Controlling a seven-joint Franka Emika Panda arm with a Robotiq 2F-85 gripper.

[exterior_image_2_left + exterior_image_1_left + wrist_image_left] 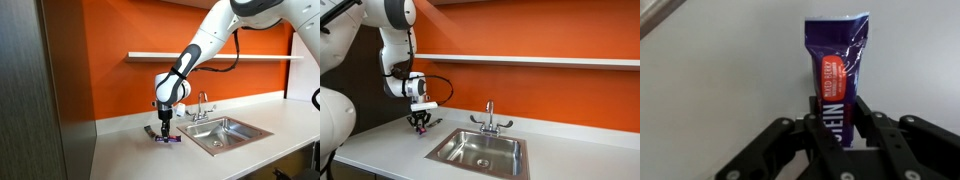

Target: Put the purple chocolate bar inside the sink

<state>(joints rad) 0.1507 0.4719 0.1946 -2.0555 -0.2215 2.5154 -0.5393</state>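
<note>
The purple chocolate bar (838, 70) is a flat purple wrapper with a red label. It is held just above the white counter left of the sink and also shows in an exterior view (170, 140). My gripper (838, 125) is low over it, with one finger pressed against each long side of the bar, so it is shut on the bar. The gripper shows in both exterior views (419, 123) (165, 131). The sink (470, 150) (232, 131) is a steel basin with a central drain. It lies to the right of the gripper in both exterior views.
A chrome two-handled faucet (490, 119) (203, 106) stands at the sink's rear. A slim dark bar (150, 130) lies on the counter beside the gripper. An orange wall with a white shelf (520, 59) is behind. A dark cabinet side (40, 90) bounds the counter's end.
</note>
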